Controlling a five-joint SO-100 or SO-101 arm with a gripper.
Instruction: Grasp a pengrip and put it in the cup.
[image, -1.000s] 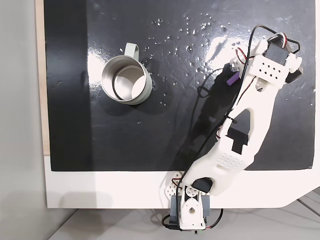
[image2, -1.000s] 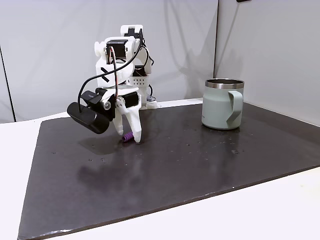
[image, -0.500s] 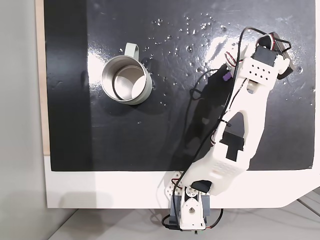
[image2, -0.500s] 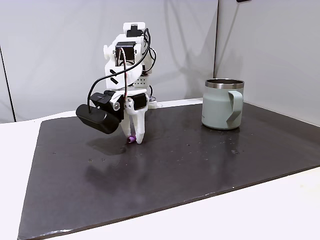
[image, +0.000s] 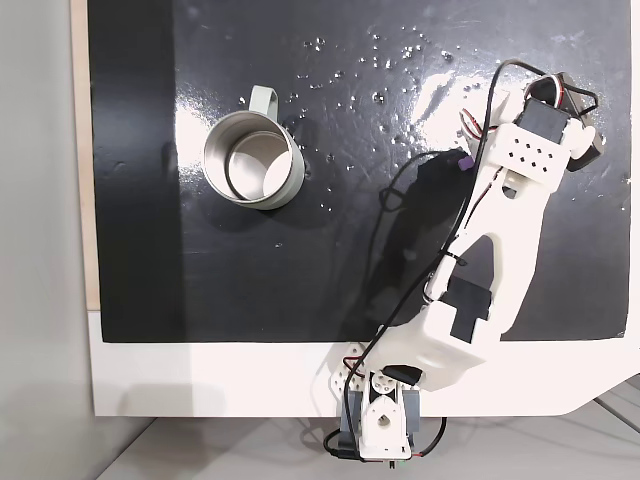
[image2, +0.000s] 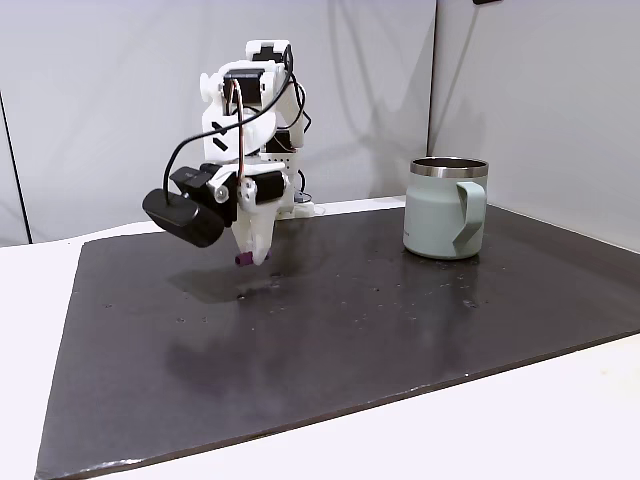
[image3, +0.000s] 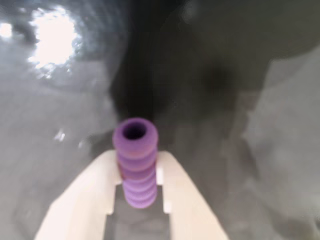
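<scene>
In a fixed view from above, I am seeing the white two-finger gripper (image: 468, 160) holding the small purple ribbed pengrip (image: 464, 162) far right of the pale grey-green mug (image: 254, 160). In a fixed view from the side, the pengrip (image2: 243, 259) is hanging just above the dark mat (image2: 330, 340), well left of the mug (image2: 445, 208). In the wrist view, both pale fingers (image3: 100, 182) are clenching the pengrip (image3: 135, 162).

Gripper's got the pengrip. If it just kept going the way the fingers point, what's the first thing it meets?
The black mat. The gripper points down, shut on the pengrip, which hangs just above the mat with nothing between. The pengrip's end would probably touch first. The cup stands well off that line.
</scene>
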